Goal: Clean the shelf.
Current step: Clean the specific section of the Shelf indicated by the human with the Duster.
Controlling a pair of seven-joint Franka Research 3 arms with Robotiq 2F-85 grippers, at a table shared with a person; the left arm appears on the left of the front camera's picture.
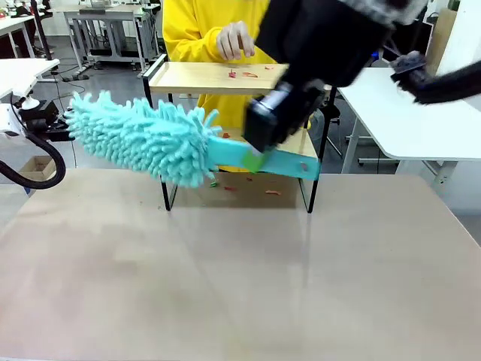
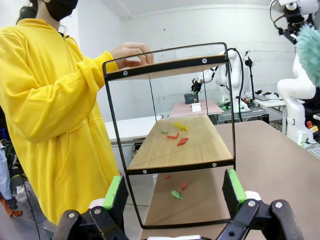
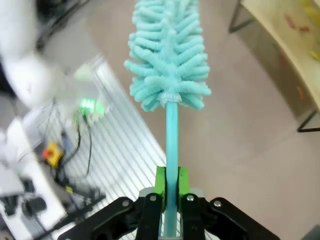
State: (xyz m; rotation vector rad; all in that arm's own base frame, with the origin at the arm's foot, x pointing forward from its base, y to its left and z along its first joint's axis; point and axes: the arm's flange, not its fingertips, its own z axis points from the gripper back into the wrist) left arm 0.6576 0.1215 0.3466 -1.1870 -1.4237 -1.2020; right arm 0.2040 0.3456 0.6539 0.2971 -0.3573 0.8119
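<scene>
The shelf (image 1: 218,77) stands at the far middle of the table, two light wood boards in a thin black frame. My right gripper (image 1: 255,159) is shut on the teal handle of a fluffy teal duster (image 1: 143,139), held in front of the lower board with its head pointing left. In the right wrist view the duster (image 3: 167,60) stretches away from the shut gripper (image 3: 170,192). My left gripper (image 2: 175,192) is open and faces the shelf (image 2: 175,147) end-on. Red and green scraps (image 2: 177,136) lie on the lower board, and more scraps (image 1: 240,74) on the top one.
A person in a yellow top (image 1: 199,30) stands behind the shelf with a hand (image 1: 234,41) on the top board. More scraps (image 1: 272,192) lie on the table under the shelf. White tables (image 1: 413,113) stand at the right and far left.
</scene>
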